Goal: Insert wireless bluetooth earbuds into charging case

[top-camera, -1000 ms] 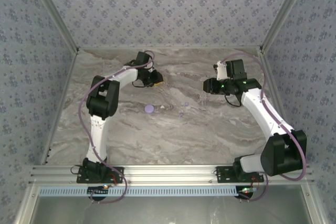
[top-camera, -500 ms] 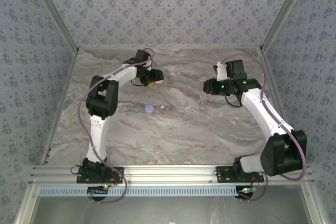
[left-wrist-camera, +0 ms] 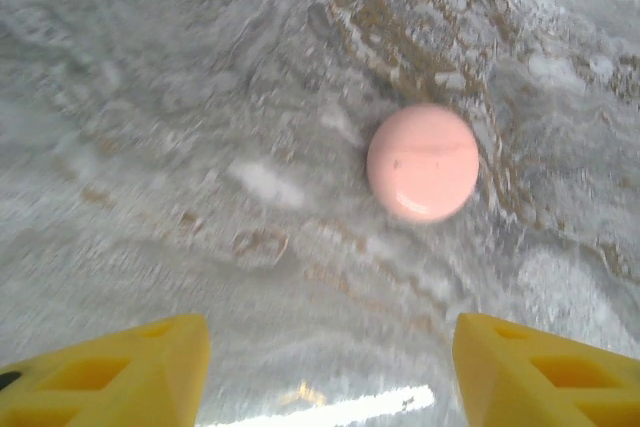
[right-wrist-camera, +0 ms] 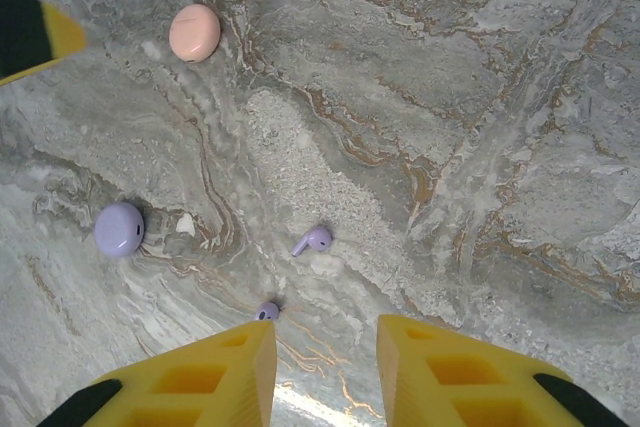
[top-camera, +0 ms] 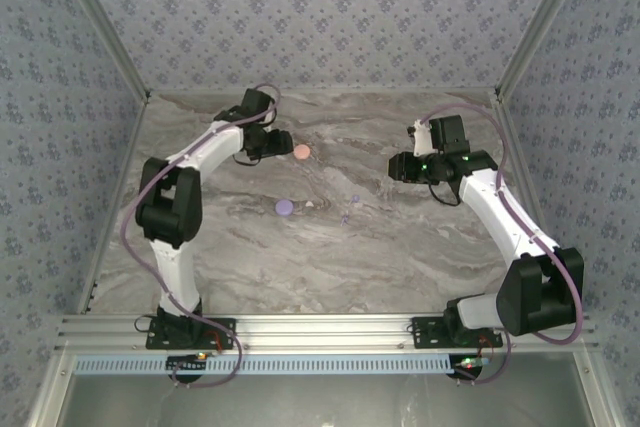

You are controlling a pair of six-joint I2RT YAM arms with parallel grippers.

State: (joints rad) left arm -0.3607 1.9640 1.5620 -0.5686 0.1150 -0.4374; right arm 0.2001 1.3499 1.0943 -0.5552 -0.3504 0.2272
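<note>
A pink round case (left-wrist-camera: 423, 162) (top-camera: 302, 151) (right-wrist-camera: 195, 32) lies shut on the marble table. My left gripper (left-wrist-camera: 330, 367) (top-camera: 279, 145) stands open just left of it, apart from it, with nothing between its yellow fingers (left-wrist-camera: 120, 372). A lilac round case (top-camera: 285, 207) (right-wrist-camera: 119, 228) lies shut nearer the table's middle. Two lilac earbuds rest to its right: one earbud (right-wrist-camera: 315, 239) (top-camera: 354, 199) on its side, a second earbud (right-wrist-camera: 266, 311) (top-camera: 344, 217) close to my right gripper's left finger (right-wrist-camera: 190, 377). My right gripper (right-wrist-camera: 325, 367) (top-camera: 396, 165) hovers open and empty right of them.
A small white fleck (right-wrist-camera: 185, 224) (top-camera: 308, 205) lies beside the lilac case. The left gripper's fingertip (right-wrist-camera: 35, 37) shows at the right wrist view's top left. Patterned walls (top-camera: 320, 17) enclose the table at the back and sides.
My left gripper opened and let go of the pink case, then drew back to the left; the case now lies bare on the table. The right arm has stayed put.
</note>
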